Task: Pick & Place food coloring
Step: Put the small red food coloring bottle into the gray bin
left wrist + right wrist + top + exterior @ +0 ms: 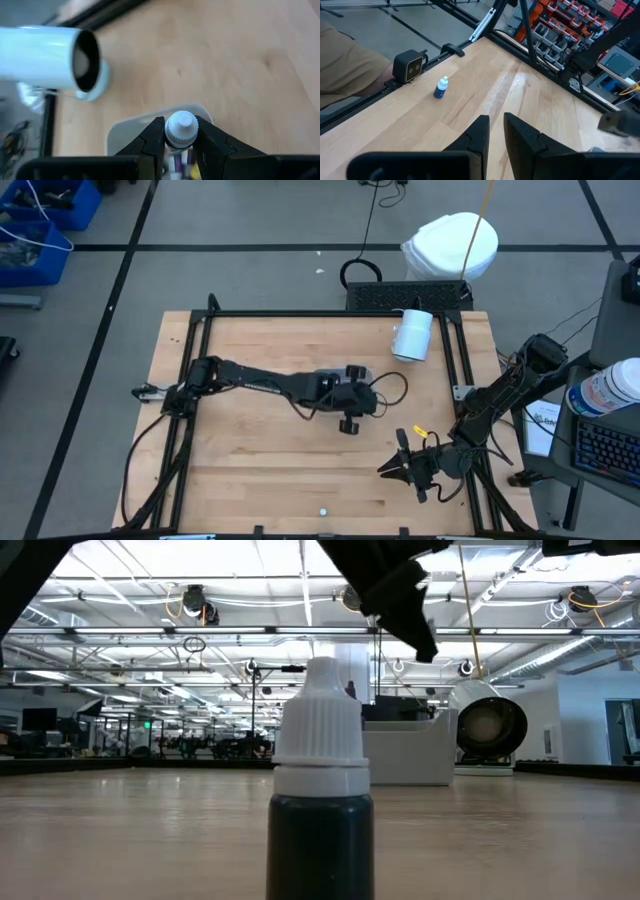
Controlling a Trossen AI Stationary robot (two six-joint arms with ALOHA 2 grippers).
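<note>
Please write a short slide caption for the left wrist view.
Left gripper holds a white-capped bottle above a grey tray.

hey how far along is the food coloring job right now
Nothing clearly looks finished. In hand: the left gripper is shut on a white-capped bottle just above the grey tray near mid-table. Left: a second bottle stands alone on the wood near the table's front edge. The right gripper waits empty over the table's right side. What else the tray holds is hidden.

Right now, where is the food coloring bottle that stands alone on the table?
In the high view, the lone bottle stands near the table's front edge, about midway across, left of the right gripper.
</note>
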